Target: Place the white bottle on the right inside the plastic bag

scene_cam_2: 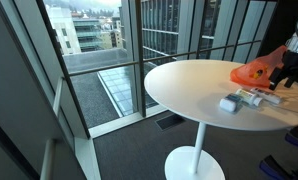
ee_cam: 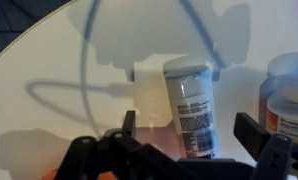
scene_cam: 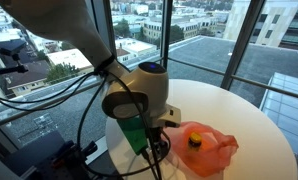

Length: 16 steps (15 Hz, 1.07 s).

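A white bottle (ee_cam: 188, 100) with a grey cap and a printed label lies on the round white table (ee_cam: 59, 70). In the wrist view it sits between the two dark fingers of my gripper (ee_cam: 189, 130). The fingers are open and stand apart from the bottle on both sides. A second white bottle (ee_cam: 287, 100) lies at the right edge of the wrist view. The orange plastic bag (scene_cam: 205, 148) rests on the table close to the gripper and shows in both exterior views (scene_cam_2: 257, 72). The bottles (scene_cam_2: 245, 98) lie in front of the bag.
The table (scene_cam_2: 189, 85) is small, round and on a single pedestal, next to tall windows (scene_cam_2: 99, 50). Black cables (scene_cam: 89, 110) hang from the arm. A small grey-white item (scene_cam_2: 229, 103) lies by the bottles.
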### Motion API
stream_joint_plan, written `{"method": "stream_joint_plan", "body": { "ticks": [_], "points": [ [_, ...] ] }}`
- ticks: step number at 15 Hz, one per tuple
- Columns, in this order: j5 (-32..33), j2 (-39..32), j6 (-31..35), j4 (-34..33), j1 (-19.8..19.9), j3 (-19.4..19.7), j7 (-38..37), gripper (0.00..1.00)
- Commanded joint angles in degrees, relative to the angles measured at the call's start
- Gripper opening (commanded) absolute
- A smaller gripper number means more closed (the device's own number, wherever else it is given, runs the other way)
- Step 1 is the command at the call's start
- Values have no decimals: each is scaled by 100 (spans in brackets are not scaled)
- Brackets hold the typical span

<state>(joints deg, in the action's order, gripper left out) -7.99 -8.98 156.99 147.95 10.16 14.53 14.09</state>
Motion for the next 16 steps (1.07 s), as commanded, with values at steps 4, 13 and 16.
{"method": "stream_joint_plan", "body": {
  "ticks": [4, 13, 16],
  "points": [
    [349, -711, 249, -433, 112, -223, -263, 100],
    [881, -1003, 235, -587, -20, -176, -660, 60],
    [995, -847, 233, -496, -87, -166, -826, 35]
  ]
}}
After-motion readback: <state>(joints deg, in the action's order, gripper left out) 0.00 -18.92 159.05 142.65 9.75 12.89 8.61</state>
